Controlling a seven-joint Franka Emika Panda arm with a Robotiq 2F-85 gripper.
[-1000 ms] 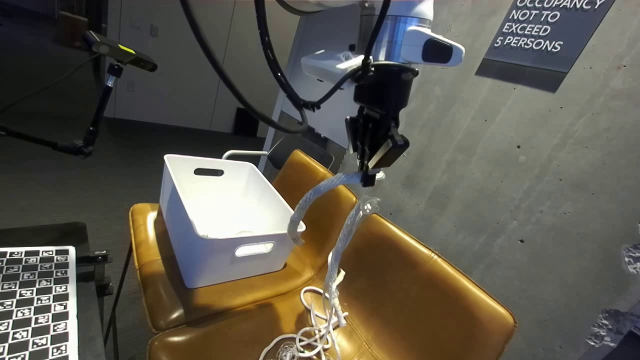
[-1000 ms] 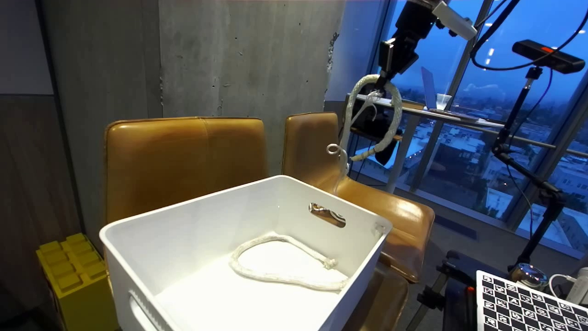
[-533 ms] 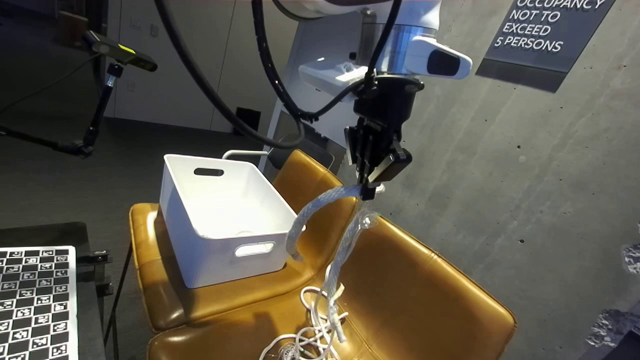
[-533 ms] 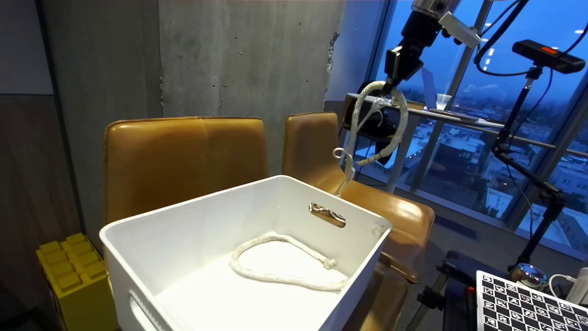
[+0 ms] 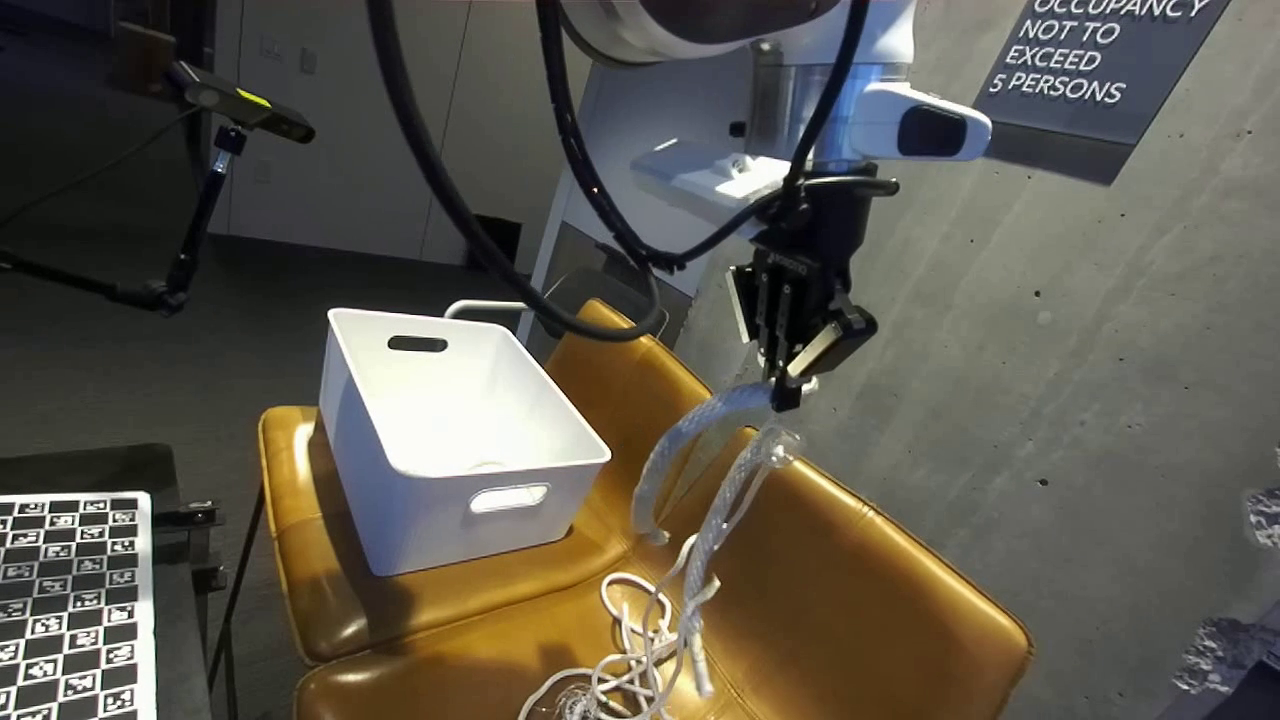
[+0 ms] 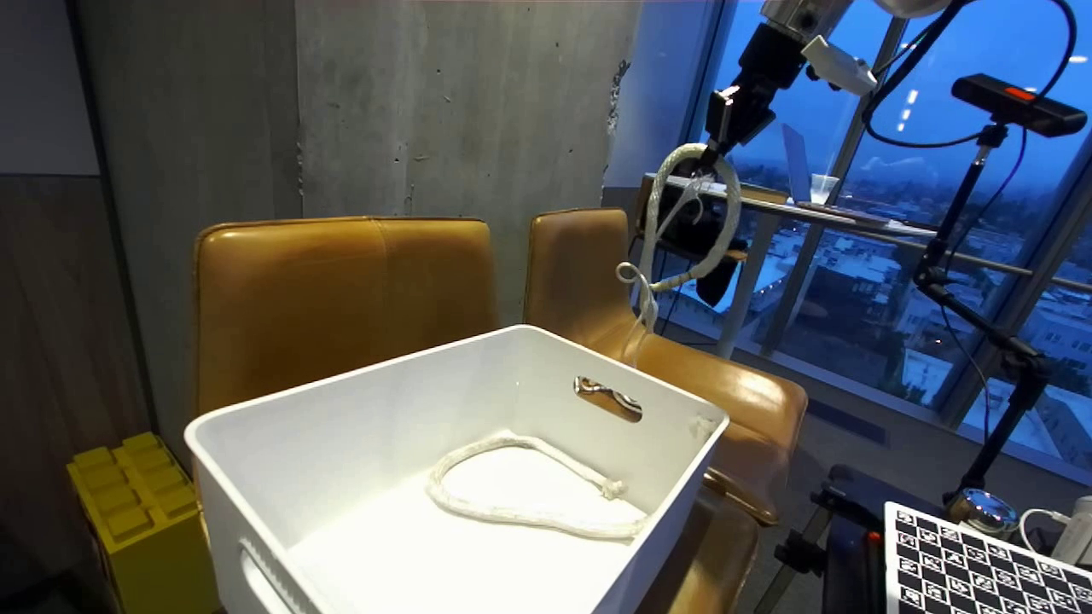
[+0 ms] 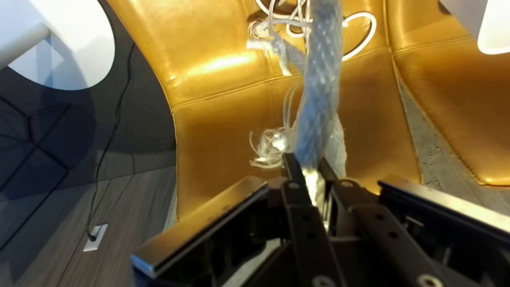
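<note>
My claw [image 7: 308, 161] was closed to about a rope's thickness, clenched on a pale braided rope [image 7: 324, 59] that hung in midair and, in the wrist view, ran off toward twelve o'clock. Main risk was the dangling length snagging the white cords [image 5: 632, 662], at seven o'clock from me in an exterior view, and dragging them along. Slippage looked possible too, pinch being narrow. White bin [image 5: 430, 520] stood at nine o'clock there, well apart. One rope or two, couldn't tell.
</note>
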